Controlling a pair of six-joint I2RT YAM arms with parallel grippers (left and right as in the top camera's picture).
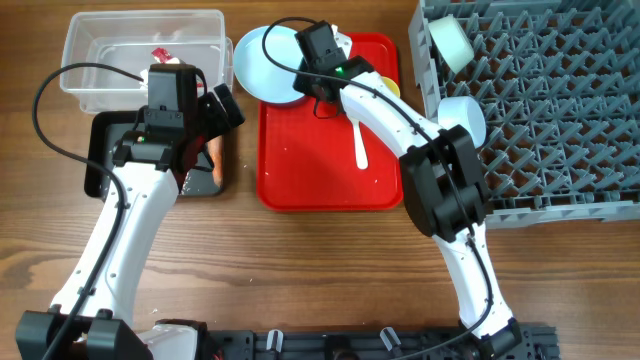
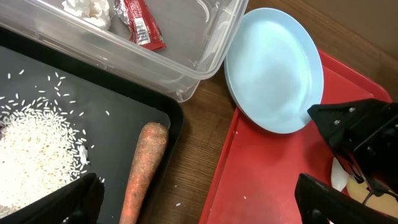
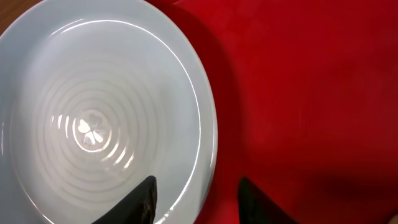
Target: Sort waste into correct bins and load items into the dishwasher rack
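— Why is the right gripper [image 3: 196,184] parted over the pale blue plate [image 3: 93,124]?
— It straddles the rim at the far-left corner of the red tray [image 1: 310,170], probably readying an edge grip. The left gripper [image 2: 196,180] gapes, empty.

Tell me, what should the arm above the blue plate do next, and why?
Probably lower and pinch the plate by its rim: the right gripper stands open astride that rim, one finger over the plate, the other over the red tray.

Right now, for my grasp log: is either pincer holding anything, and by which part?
Nothing is held. The right pincer straddles the plate at its rim, not closed; the left pincer hangs open, empty.
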